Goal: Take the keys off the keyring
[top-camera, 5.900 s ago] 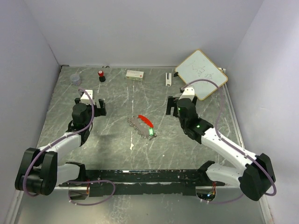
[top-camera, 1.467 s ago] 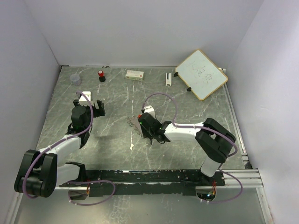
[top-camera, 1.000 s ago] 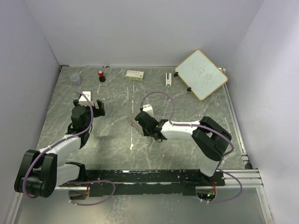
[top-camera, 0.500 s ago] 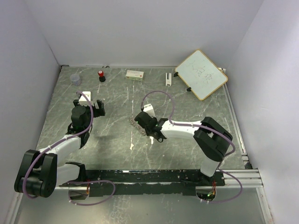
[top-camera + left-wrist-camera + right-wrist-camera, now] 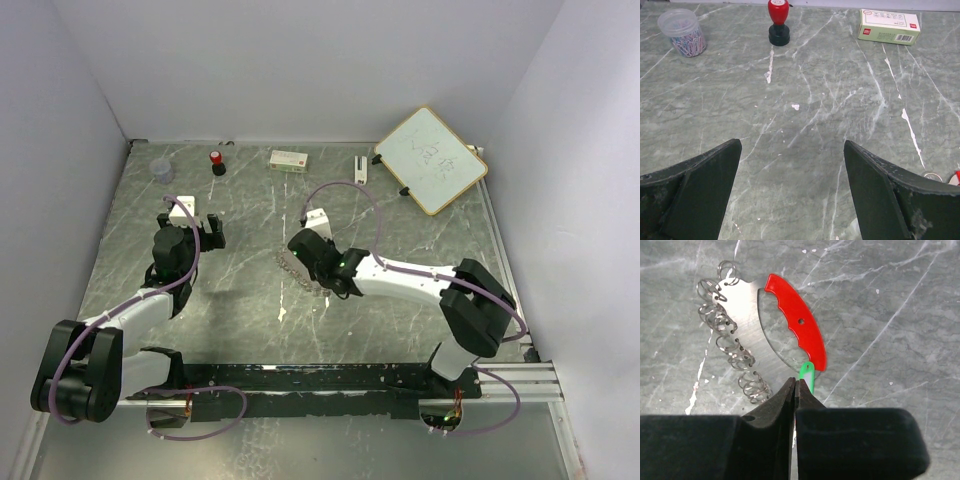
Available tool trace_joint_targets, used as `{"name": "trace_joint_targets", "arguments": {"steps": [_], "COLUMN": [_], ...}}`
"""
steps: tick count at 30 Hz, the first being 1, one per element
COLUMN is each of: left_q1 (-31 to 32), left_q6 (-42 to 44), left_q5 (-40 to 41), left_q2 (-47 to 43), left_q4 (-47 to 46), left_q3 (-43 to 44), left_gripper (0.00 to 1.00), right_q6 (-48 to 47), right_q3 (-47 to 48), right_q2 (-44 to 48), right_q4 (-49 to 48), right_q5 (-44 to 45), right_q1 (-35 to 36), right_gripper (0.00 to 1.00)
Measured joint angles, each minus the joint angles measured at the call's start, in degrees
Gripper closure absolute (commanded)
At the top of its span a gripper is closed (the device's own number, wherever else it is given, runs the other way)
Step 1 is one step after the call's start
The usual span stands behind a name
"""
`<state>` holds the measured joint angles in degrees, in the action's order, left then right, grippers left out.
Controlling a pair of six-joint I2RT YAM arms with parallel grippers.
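The keyring, a bunch of silver wire rings along a flat silver blade, lies on the marble table in the right wrist view. The long curved red key rests along the blade's far edge, and the small green key pokes out just below it. My right gripper is shut, its tips right beside the green key, whose lower end is hidden under the right finger. From above, the right gripper covers the keys and only the rings show. My left gripper hangs open over bare table, far to the left.
A red-capped stamp, a jar of paper clips and a small white box stand along the back. A whiteboard leans at the back right, with a small white object beside it.
The right wrist has moved down and left over the keyring, and its elbow has swung out to the right. The left arm has not moved.
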<state>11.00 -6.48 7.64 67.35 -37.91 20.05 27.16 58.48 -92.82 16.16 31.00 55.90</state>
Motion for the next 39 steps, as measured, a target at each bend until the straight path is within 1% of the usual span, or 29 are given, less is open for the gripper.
{"name": "trace_joint_targets", "arguments": {"steps": [3, 5, 6, 9, 12, 15, 21, 33, 39], "left_q1": [0.0, 0.0, 0.0, 0.0, 0.0, 0.0, 0.0, 0.0, 0.0], "left_q6": [0.0, 0.0, 0.0, 0.0, 0.0, 0.0, 0.0, 0.0, 0.0], "left_q5": [0.0, -0.2, -0.2, -0.2, -0.3, -0.3, -0.3, -0.4, -0.4], "left_q2": [0.0, 0.0, 0.0, 0.0, 0.0, 0.0, 0.0, 0.0, 0.0], "left_q4": [0.0, 0.0, 0.0, 0.0, 0.0, 0.0, 0.0, 0.0, 0.0], "left_q3": [0.0, 0.0, 0.0, 0.0, 0.0, 0.0, 0.0, 0.0, 0.0], "left_gripper": [0.05, 0.05, 0.05, 0.05, 0.05, 0.05, 0.05, 0.05, 0.05], "right_q6": [0.1, 0.1, 0.1, 0.0, 0.0, 0.0, 0.0, -0.2, -0.8], "right_q3": [-0.1, -0.6, -1.1, -2.6, -3.0, -3.0, -3.0, -3.0, -3.0], "right_q2": [0.0, 0.0, 0.0, 0.0, 0.0, -0.2, -2.9, -4.9, -6.3], "right_q4": [0.7, 0.9, 1.3, 3.4, 5.3, 6.0, 6.5, 6.6, 5.3], "right_q5": [-0.6, -1.0, -1.1, -1.4, -1.6, -1.4, -1.0, 0.3, 0.8], "right_q1": [0.1, 0.3, 0.6, 1.9, 3.6, 5.0, 5.6, 5.6, 5.6], "right_gripper": [0.77, 0.70, 0.64, 0.56, 0.57, 0.64, 0.70, 0.74, 0.73]}}
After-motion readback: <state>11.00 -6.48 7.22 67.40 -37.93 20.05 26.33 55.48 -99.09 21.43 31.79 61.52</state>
